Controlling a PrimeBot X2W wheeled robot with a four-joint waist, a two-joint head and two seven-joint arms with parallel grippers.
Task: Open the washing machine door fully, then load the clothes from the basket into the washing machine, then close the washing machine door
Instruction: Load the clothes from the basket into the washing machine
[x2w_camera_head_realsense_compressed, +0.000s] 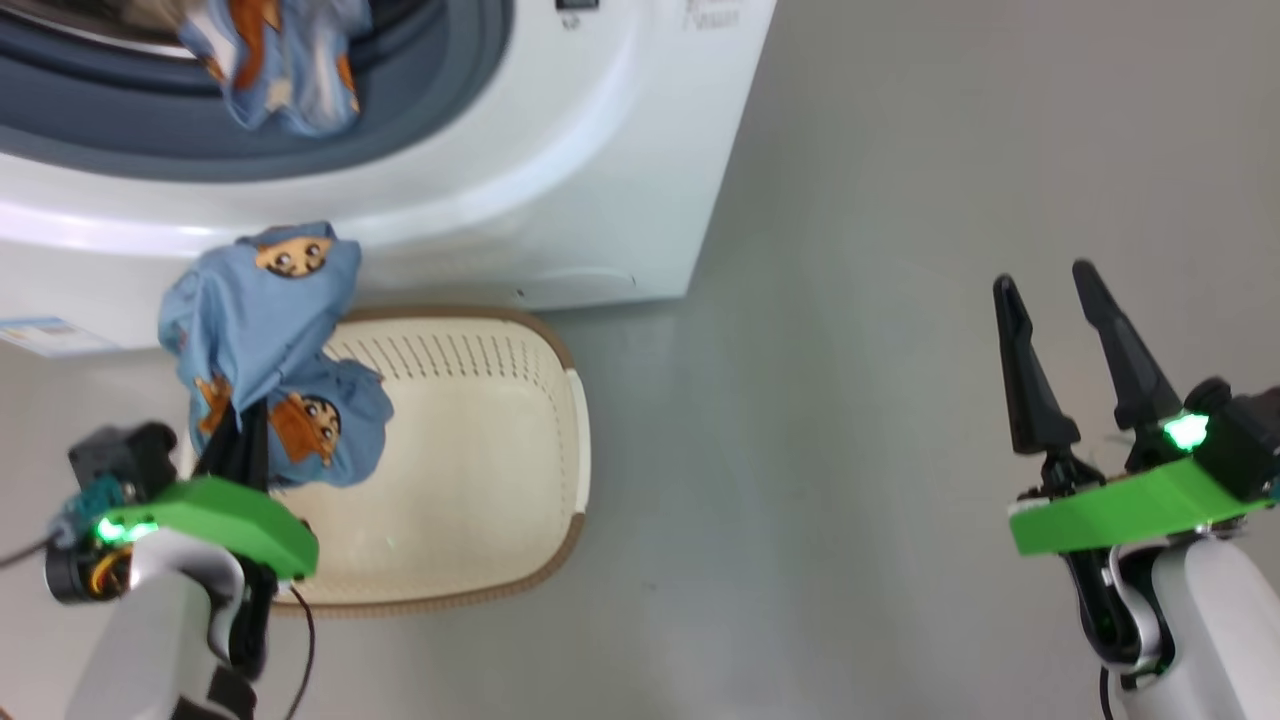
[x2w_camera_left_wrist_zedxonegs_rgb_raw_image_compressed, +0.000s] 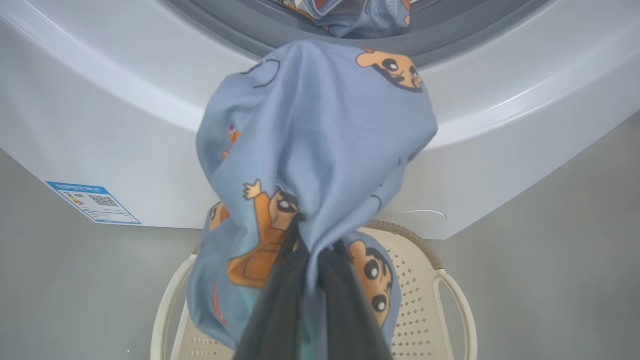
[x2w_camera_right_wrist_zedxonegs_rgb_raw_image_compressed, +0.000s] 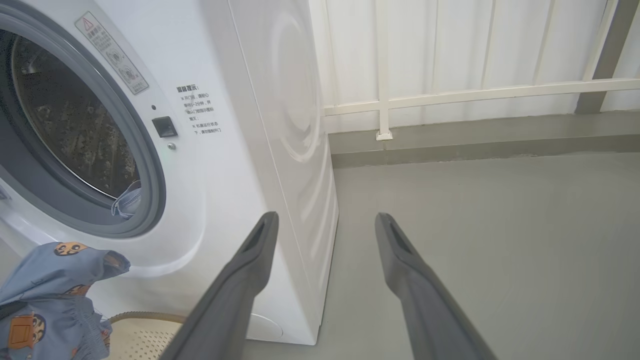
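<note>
The left claw (x2w_camera_head_realsense_compressed: 238, 432) is shut on a light-blue garment (x2w_camera_head_realsense_compressed: 262, 318) printed with orange-brown cartoon figures. Its two dark fingers (x2w_camera_left_wrist_zedxonegs_rgb_raw_image_compressed: 280, 305) are pressed together. Their tips are buried in a pinch of cloth, so the exact grip point cannot be seen. The garment bunches up past the fingertips and sags around both sides of them.

Directly under this claw sits the basket (x2w_camera_head_realsense_compressed: 572, 440). Its left side is hidden by the hanging cloth and by the green wrist housing. What lies in it beneath the garment cannot be made out.

Ahead of the fingertips rises the white front of the washing machine (x2w_camera_head_realsense_compressed: 560, 180), with its grey gasket (x2w_camera_head_realsense_compressed: 430, 130) cut off by the top edge of the head view. A second blue garment (x2w_camera_head_realsense_compressed: 280, 70) droops over the lower lip of the opening, beyond the held one and apart from it. A blue label (x2w_camera_left_wrist_zedxonegs_rgb_raw_image_compressed: 92, 202) sits low on the machine, to the left of the claw in the left wrist view.

The right claw (x2w_camera_head_realsense_compressed: 1043, 277) stands wide open and holds nothing, well off to the right of the basket over bare grey floor (x2w_camera_head_realsense_compressed: 850, 350). In its own view the machine's corner lies to its left. The steel drum (x2w_camera_right_wrist_zedxonegs_rgb_raw_image_compressed: 70, 125) is partly cut off there, and its inside is too dark to read.
</note>
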